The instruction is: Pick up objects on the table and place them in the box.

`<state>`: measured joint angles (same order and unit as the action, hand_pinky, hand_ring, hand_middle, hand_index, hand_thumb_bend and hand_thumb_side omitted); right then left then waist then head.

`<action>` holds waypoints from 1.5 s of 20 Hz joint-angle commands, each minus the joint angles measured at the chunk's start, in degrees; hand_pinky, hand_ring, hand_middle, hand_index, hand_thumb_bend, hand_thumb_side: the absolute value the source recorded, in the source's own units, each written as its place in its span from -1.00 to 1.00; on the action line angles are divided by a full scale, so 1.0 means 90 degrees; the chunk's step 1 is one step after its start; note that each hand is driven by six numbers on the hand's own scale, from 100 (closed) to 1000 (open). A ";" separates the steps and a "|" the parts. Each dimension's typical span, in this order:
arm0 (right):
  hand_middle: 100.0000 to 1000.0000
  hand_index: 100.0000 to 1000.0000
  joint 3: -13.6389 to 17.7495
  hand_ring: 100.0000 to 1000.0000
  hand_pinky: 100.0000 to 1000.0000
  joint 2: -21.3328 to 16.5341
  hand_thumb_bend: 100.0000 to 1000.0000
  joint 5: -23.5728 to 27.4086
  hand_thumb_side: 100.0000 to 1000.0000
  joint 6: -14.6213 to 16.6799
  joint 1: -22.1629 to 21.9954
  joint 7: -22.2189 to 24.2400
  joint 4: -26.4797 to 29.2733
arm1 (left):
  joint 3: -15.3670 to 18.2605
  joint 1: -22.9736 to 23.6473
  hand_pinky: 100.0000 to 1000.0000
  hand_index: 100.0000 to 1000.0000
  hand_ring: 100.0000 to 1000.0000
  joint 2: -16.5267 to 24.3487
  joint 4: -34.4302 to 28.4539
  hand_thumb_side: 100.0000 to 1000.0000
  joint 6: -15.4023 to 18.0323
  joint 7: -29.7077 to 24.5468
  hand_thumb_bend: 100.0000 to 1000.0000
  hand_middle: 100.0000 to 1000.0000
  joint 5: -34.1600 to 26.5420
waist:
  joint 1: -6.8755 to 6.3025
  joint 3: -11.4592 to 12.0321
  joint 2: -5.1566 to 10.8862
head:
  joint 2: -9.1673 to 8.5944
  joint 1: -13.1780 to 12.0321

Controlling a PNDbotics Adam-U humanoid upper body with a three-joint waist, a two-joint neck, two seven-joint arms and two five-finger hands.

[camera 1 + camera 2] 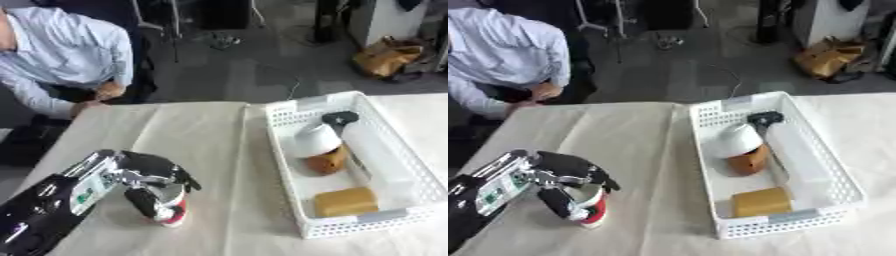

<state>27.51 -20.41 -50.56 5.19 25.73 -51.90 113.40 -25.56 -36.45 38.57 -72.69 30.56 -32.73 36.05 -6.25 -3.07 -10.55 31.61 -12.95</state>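
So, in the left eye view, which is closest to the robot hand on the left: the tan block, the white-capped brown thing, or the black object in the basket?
From the left robot hand:
1. Tan block, basket's near end.
2. White-capped brown thing, basket's middle.
3. Black object, basket's far end.

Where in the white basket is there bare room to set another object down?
In the basket, bare floor lies between the tan block and the brown-and-white object. The far end is crowded. The left robot hand grips a red-and-white object.

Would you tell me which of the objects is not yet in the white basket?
The small red and white object, under the left hand on the table; the others lie inside the basket.
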 commanded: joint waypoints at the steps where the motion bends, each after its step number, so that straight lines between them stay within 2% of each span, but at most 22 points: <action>1: 0.22 0.15 0.0035 0.54 0.33 -0.0187 -1.00 0.0012 0.62 0.0010 0.0101 -0.0007 0.0132 | 0.0027 -0.0164 -0.35 0.38 0.50 0.0274 -0.0082 0.34 0.2180 -0.2138 -0.88 0.35 -0.0039 | 0.0018 0.0003 0.0125 | -0.0004 -0.0007; 7: 0.22 0.15 0.0034 0.54 0.33 -0.0199 -1.00 0.0005 0.61 0.0008 0.0100 -0.0007 0.0132 | 0.0075 -0.0297 -0.39 0.31 0.45 0.0329 -0.0222 0.33 0.2225 -0.2138 -0.98 0.28 -0.0249 | 0.0006 0.0001 0.0156 | -0.0007 -0.0006; 18: 0.22 0.15 0.0019 0.54 0.33 -0.0220 -1.00 -0.0006 0.59 0.0028 0.0101 -0.0007 0.0132 | 0.0036 -0.0511 -0.29 0.33 0.47 0.0463 -0.0193 0.34 0.2241 -0.2138 -0.84 0.30 -0.0097 | -0.0057 -0.0013 0.0191 | 0.0030 -0.0030; 19: 0.22 0.15 0.0019 0.54 0.33 -0.0219 -1.00 -0.0006 0.59 0.0030 0.0103 -0.0007 0.0132 | 0.0021 -0.0507 -0.13 0.53 0.55 0.0471 -0.0160 0.44 0.2250 -0.2138 -0.72 0.45 -0.0013 | -0.0059 -0.0016 0.0190 | 0.0030 -0.0038; 20: 0.22 0.15 0.0020 0.54 0.33 -0.0218 -1.00 -0.0005 0.59 0.0032 0.0104 -0.0007 0.0132 | 0.0013 -0.0505 -0.13 0.53 0.55 0.0468 -0.0122 0.44 0.2271 -0.2138 -0.72 0.45 0.0077 | -0.0060 -0.0018 0.0189 | 0.0029 -0.0041; 21: 0.22 0.15 0.0019 0.54 0.33 -0.0216 -1.00 0.0002 0.59 0.0035 0.0107 -0.0007 0.0132 | -0.0047 -0.0496 0.49 0.92 0.90 0.0502 -0.0055 0.74 0.2317 -0.2138 -0.32 0.74 0.0312 | -0.0064 -0.0024 0.0186 | 0.0030 -0.0047; 22: 0.22 0.15 0.0018 0.54 0.33 -0.0213 -1.00 0.0014 0.59 0.0039 0.0110 -0.0007 0.0132 | -0.0096 -0.0489 0.49 0.92 0.90 0.0502 0.0021 0.74 0.2348 -0.2138 -0.32 0.74 0.0610 | -0.0063 -0.0029 0.0184 | 0.0032 -0.0053; 23: 0.22 0.15 0.0020 0.54 0.33 -0.0209 -1.00 0.0037 0.59 0.0043 0.0112 -0.0007 0.0132 | -0.0147 -0.0493 0.84 1.00 1.00 0.0518 0.0084 0.88 0.2364 -0.2138 0.10 0.93 0.0964 | -0.0065 -0.0032 0.0182 | 0.0037 -0.0061; 24: 0.22 0.15 0.0026 0.54 0.33 -0.0206 -1.00 0.0061 0.59 0.0050 0.0112 -0.0007 0.0132 | -0.0181 -0.0492 0.84 1.00 1.00 0.0512 0.0129 0.88 0.2371 -0.2138 0.10 0.93 0.1327 | -0.0064 -0.0033 0.0180 | 0.0040 -0.0067; 25: 0.22 0.15 0.0031 0.54 0.34 -0.0206 -1.00 0.0077 0.58 0.0056 0.0108 -0.0007 0.0132 | -0.0194 -0.0494 1.00 1.00 1.00 0.0504 0.0162 0.84 0.2375 -0.2138 0.19 1.00 0.1603 | -0.0064 -0.0034 0.0178 | 0.0045 -0.0070; 30: 0.22 0.15 0.0056 0.54 0.34 -0.0206 -1.00 0.0109 0.58 0.0074 0.0097 -0.0007 0.0132 | -0.0185 -0.0562 1.00 1.00 1.00 0.0504 0.0167 0.84 0.2378 -0.2138 0.33 1.00 0.2208 | -0.0068 -0.0035 0.0173 | 0.0056 -0.0072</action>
<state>27.59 -20.48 -50.09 5.61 25.75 -51.99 113.40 -27.65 -40.18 40.62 -70.74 31.54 -31.76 54.66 -7.02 -3.45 -9.87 31.66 -13.47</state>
